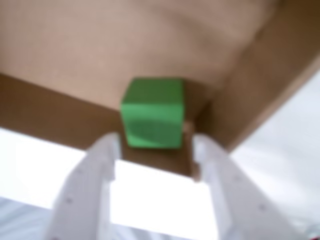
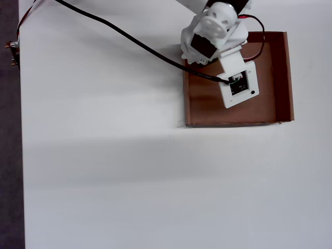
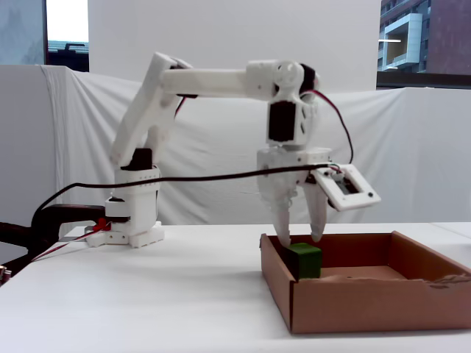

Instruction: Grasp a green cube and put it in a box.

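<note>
I am seeing the gripper [image 1: 156, 142] partly open, gripping nothing, while the green cube [image 1: 152, 114] is sitting in the box [image 1: 75, 50] just beyond its fingertips.

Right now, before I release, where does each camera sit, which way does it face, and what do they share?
Wrist view: rides the arm, looks past the gripper at the green cube and the box; two white fingers show.
Overhead view: above the white table, looking straight down; arm covers part of the box, cube hidden.
Fixed view: table height, side-on; whole arm shows, gripper over the cube.
Shared: wrist and fixed views both show the cube inside the box.
</note>
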Robot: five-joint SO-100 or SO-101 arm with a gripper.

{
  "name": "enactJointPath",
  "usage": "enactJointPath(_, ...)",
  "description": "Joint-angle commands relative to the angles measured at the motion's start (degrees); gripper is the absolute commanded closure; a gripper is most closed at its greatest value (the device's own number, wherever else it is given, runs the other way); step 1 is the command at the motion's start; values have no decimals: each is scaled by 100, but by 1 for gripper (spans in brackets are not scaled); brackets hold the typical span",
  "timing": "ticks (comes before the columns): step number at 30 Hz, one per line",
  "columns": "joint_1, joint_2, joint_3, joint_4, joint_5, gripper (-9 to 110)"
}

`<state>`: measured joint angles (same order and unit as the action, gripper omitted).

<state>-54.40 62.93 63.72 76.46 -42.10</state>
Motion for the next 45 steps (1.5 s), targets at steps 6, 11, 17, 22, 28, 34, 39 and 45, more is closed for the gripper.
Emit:
enactJointPath(6, 272, 1644, 844, 35, 9, 81)
enactJointPath(11, 712, 2584, 1767, 18, 0, 81)
enactJointPath(17, 1644, 3797, 3015, -18, 18, 81)
enactJointPath(22, 2628, 4799, 4034, -132, 0, 81)
enactJointPath(28, 3814, 6117, 5537, -431, -44, 81)
enactJointPath(34, 4939, 7532, 7022, -1187, -53, 81)
enactJointPath(39, 5590, 8508, 8104, -1459, -176, 81)
enactJointPath(45, 5959, 9782, 9193, -1468, -272, 81)
